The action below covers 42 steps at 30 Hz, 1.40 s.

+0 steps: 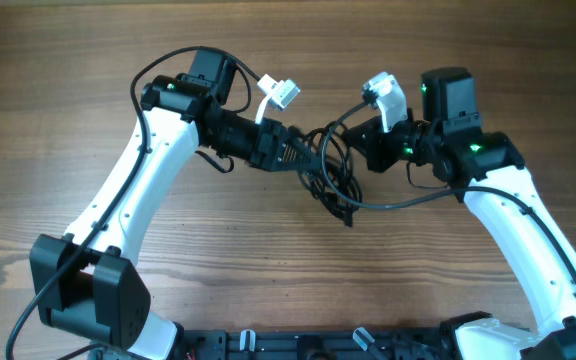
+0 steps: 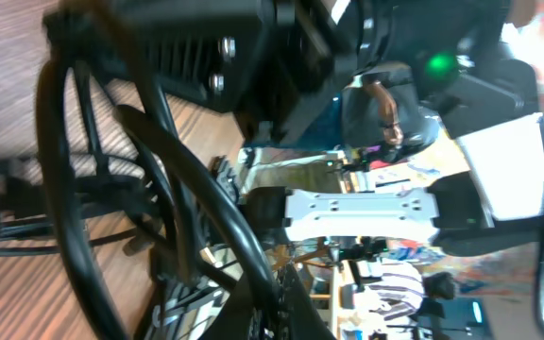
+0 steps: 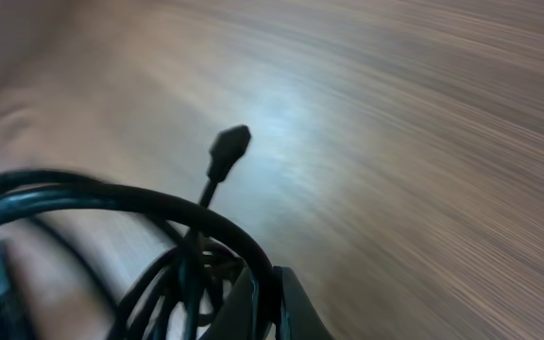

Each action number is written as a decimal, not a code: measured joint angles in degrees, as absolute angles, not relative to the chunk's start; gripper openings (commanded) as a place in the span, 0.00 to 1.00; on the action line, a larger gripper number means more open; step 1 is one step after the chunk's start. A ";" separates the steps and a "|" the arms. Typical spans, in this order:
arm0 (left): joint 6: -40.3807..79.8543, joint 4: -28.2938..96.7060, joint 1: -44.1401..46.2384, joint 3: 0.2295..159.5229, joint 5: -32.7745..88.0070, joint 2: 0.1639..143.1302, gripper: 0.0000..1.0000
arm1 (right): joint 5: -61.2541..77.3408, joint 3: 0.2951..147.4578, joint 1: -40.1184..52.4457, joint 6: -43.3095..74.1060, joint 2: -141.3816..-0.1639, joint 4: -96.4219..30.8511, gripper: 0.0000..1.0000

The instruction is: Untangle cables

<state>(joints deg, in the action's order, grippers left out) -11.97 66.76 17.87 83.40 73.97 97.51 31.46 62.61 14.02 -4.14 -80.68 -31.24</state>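
Wood-grain table [image 1: 68, 60] runs under everything, and the cables [image 1: 330, 178] hang over its middle: a black knot of loops bunched btwn the two grippers, w/ a tail trailing toward the near edge. The knot hangs well above the wood. One small plug [image 3: 228, 146] sticks up free of the bundle in the right wrist view. We read the right gripper [image 1: 366, 148] as pinching a thick loop, since that loop arcs down and ends btwn its dark fingertips [image 3: 296, 307]. The left gripper [image 1: 296, 150] meets the knot from the other side, but its own view is crowded w/ cords and blurred; its fingers are pressed together. Step in hand, as we judge it: pass the whole bundle from the left gripper to the right. To do that well we'd hold firm on the right, open the left and draw it away slowly and level, watch that loops slide rather than cinch, and only then trace the free plug back, prob. the easiest end to thread out. Left arm [image 1: 138, 180] and right arm [image 1: 528, 230] reach in from the near edge. Past the table, the left wrist view shows only blurred, colourful clutter [image 2: 395, 283].
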 measured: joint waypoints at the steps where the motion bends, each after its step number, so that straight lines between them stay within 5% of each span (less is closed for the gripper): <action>1: -11.90 66.70 17.93 83.40 72.77 97.51 0.04 | 29.12 62.61 14.02 -2.59 -80.68 -31.24 0.04; 14: -4.84 65.19 19.05 83.40 56.01 98.50 0.04 | 5.85 62.61 14.33 12.05 -80.68 -36.12 0.04; 25: 12.45 64.12 21.34 83.42 34.13 98.54 0.04 | 8.32 62.61 4.45 19.77 -80.68 -40.75 0.04; 32: 21.28 67.05 18.26 83.40 5.56 98.45 0.04 | 0.99 62.50 -4.38 19.70 -80.71 -40.25 0.04; 40: 22.24 65.67 18.33 83.40 2.85 98.45 0.04 | 9.65 62.48 -4.38 17.78 -80.71 -40.27 0.04; 41: 22.22 65.23 18.31 83.40 3.29 98.45 0.06 | 15.18 62.48 -4.38 16.38 -80.71 -40.25 0.04; 42: 22.20 64.18 18.31 83.40 5.10 98.45 0.20 | 17.26 62.48 -4.38 15.92 -80.71 -40.23 0.04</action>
<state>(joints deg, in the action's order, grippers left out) 22.20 64.18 18.31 83.40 5.10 98.45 17.26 62.48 -4.38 15.92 -80.71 -40.23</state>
